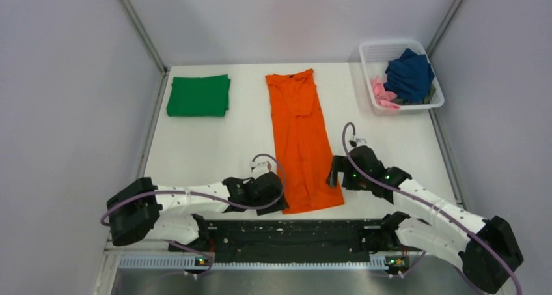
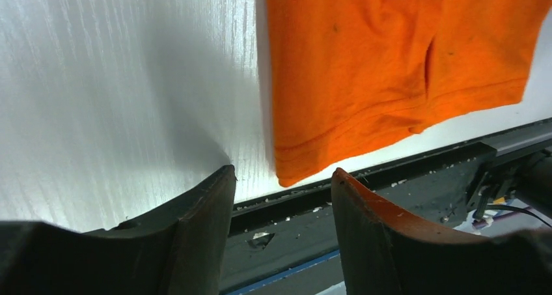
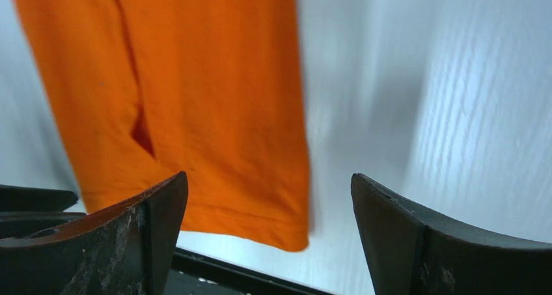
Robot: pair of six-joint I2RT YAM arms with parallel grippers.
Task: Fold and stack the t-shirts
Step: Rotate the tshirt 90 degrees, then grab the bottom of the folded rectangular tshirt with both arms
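A bright orange t-shirt (image 1: 301, 139) lies on the table folded into a long narrow strip, collar at the far end and hem near the arms. My left gripper (image 1: 281, 204) is open and empty beside the hem's left corner (image 2: 289, 171). My right gripper (image 1: 333, 171) is open and empty beside the hem's right corner (image 3: 286, 233). A dark green t-shirt (image 1: 198, 96) lies folded at the far left. A navy blue t-shirt (image 1: 409, 73) and a pink one (image 1: 383, 92) are bunched in the basket.
A white mesh basket (image 1: 370, 50) stands at the table's far right corner. A black rail (image 1: 293, 233) runs along the near table edge between the arm bases. Grey walls enclose the table on three sides.
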